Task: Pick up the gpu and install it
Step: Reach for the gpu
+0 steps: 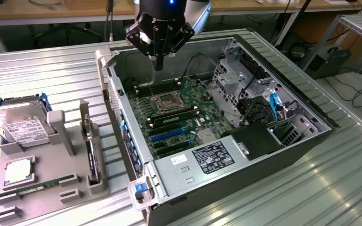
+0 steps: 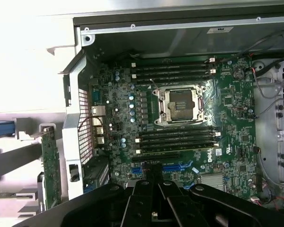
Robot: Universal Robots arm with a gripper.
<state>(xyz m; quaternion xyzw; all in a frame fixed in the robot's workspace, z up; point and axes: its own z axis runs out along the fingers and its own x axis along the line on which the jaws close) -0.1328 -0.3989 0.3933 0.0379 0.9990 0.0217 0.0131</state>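
The gripper (image 1: 158, 63) hung above the open computer case (image 1: 231, 188), its fingers pressed together and holding nothing. The gpu (image 1: 92, 155) stood on edge in a slot of the grey tray (image 1: 39, 205) at the exterior view's left, well apart from the gripper. The card was probably light, stiff and fragile. Its bare upper edge, away from the fan and connector, seemed the safest place to grasp.

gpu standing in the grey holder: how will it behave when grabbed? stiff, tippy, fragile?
The gpu looks like a thin flat board with a metal bracket at one end, so it is probably stiff, not floppy. It stands on its narrow edge in the grey holder, so it would likely tip once out of the slot. Its thin profile suggests it is fragile.
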